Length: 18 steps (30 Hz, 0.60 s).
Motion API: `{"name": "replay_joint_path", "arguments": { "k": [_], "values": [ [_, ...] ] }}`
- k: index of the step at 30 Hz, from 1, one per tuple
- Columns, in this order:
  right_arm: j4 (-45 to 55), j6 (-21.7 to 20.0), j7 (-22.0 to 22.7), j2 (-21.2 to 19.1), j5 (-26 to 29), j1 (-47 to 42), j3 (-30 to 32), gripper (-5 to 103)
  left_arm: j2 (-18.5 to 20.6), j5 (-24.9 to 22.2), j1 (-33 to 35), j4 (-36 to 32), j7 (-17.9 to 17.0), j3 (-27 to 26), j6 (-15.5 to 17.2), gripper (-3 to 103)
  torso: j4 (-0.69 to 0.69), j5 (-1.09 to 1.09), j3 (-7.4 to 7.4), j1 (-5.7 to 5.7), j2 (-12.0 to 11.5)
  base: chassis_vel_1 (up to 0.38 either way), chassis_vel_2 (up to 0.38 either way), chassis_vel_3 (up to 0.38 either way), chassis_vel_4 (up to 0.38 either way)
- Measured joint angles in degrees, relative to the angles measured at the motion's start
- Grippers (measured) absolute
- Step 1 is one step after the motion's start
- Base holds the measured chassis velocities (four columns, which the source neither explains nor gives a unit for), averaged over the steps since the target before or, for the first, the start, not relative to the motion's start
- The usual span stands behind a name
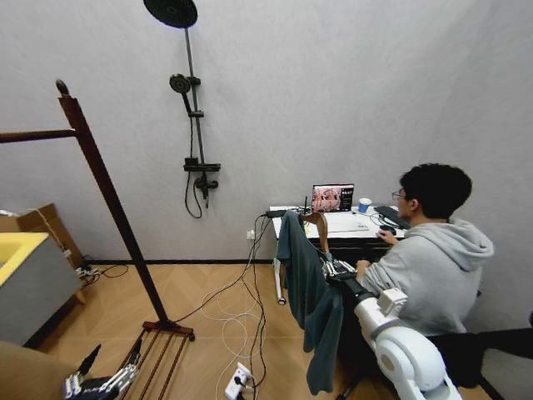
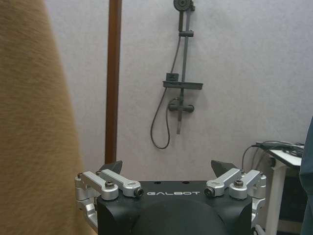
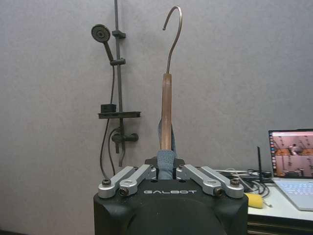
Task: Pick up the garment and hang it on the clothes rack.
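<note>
The garment (image 1: 310, 292) is a limp teal shirt hanging from a wooden hanger (image 1: 317, 227) in mid-air, in front of the desk. My right gripper (image 1: 335, 268) is shut on it: in the right wrist view my right gripper (image 3: 166, 166) pinches the teal shoulder at the end of the hanger's wooden arm, and the metal hook (image 3: 174, 29) points up. The clothes rack (image 1: 108, 204) stands to the left, its dark post leaning, with a knob finial and top bar (image 1: 33, 135). My left gripper (image 1: 107, 371) hangs low and open near the rack's slatted shelf (image 1: 158, 354). My left gripper (image 2: 167, 169) faces the rack post (image 2: 114, 83).
A person in a grey hoodie (image 1: 433, 267) sits at a desk (image 1: 333, 225) with a laptop, just to the right of the garment. Cables and a power strip (image 1: 237, 379) lie on the floor between rack and desk. A shower fixture (image 1: 193, 108) is on the wall. Tan fabric (image 2: 34, 122) hangs beside my left gripper.
</note>
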Motion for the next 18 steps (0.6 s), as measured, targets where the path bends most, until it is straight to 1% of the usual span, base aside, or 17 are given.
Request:
{"name": "replay_joint_path", "arguments": {
  "k": [13, 18],
  "values": [
    [0.23, -0.16, -0.27, -0.79, 0.35, 0.28, 0.03, 12, 0.00, 0.00, 0.00, 0.00, 0.01, 0.00, 0.00, 100, 0.00, 0.01, 0.00, 0.00, 0.00, 0.113, 0.103, 0.108, 0.109],
    [0.23, 0.83, -0.31, -0.60, 0.29, -0.47, 0.20, 12, 0.00, 0.00, 0.00, 0.00, 0.01, 0.00, 0.00, 100, 0.01, 0.01, 0.00, 0.00, 0.00, 0.119, 0.120, 0.132, 0.135]
  ]
}}
